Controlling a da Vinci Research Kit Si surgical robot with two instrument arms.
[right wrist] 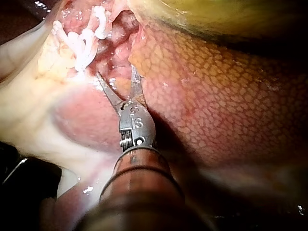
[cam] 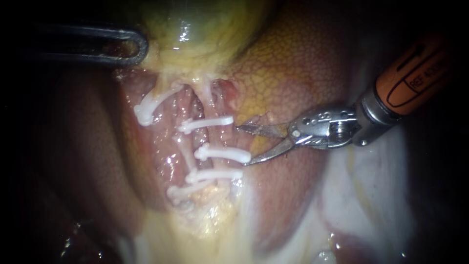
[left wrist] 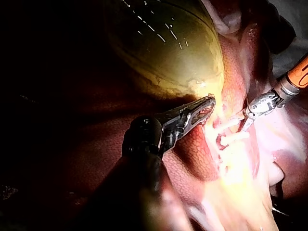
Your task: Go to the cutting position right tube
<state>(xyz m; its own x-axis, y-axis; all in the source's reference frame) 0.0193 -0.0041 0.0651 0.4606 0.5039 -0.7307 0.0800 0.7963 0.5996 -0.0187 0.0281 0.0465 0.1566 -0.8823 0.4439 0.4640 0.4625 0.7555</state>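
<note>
The right tube (cam: 210, 99) runs down from the yellow-green gallbladder (cam: 195, 29) and carries three white clips (cam: 222, 154). My right instrument (cam: 243, 145), with scissor blades, comes in from the right; its blades stand open just right of the clip ends, the lower tip beside the middle clip. No tissue lies between the blades. In the right wrist view the open blades (right wrist: 118, 79) point at the clips (right wrist: 82, 48). At the gallbladder's neck, my left instrument (cam: 139, 46) has its jaws shut on gallbladder tissue; the left wrist view shows the same hold (left wrist: 204, 106).
Another tube to the left bears white clips (cam: 146, 110). Mottled liver (cam: 303, 68) rises behind the right instrument, and darker liver (cam: 88, 161) lies to the left. Pale fatty tissue (cam: 210, 220) spreads below the clips.
</note>
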